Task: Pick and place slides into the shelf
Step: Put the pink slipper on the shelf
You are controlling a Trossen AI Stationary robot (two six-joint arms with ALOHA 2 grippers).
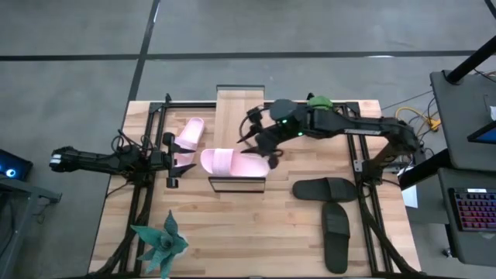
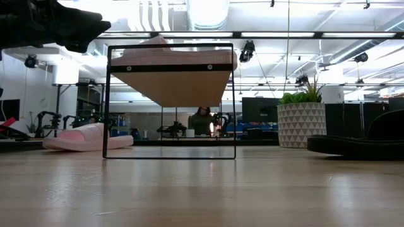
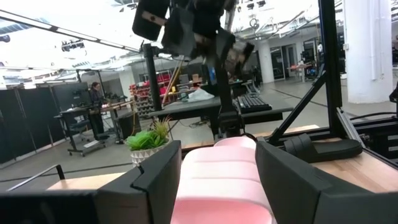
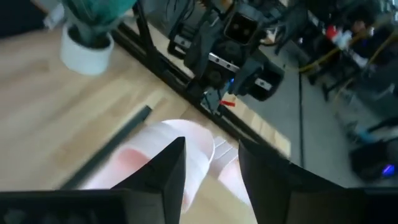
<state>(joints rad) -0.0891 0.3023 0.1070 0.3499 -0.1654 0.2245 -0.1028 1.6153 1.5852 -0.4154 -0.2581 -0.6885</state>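
Teal potted plant (image 1: pixel 161 243) at table (image 1: pixel 232 240) corner

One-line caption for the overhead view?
Right gripper over a pink slide lying across the shelf; second pink slide and black pair on the table.

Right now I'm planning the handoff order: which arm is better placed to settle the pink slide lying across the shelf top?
The right. Its gripper hangs directly over that pink slide on the shelf, jaws part open. The left gripper waits beside the shelf, off the slide's end.
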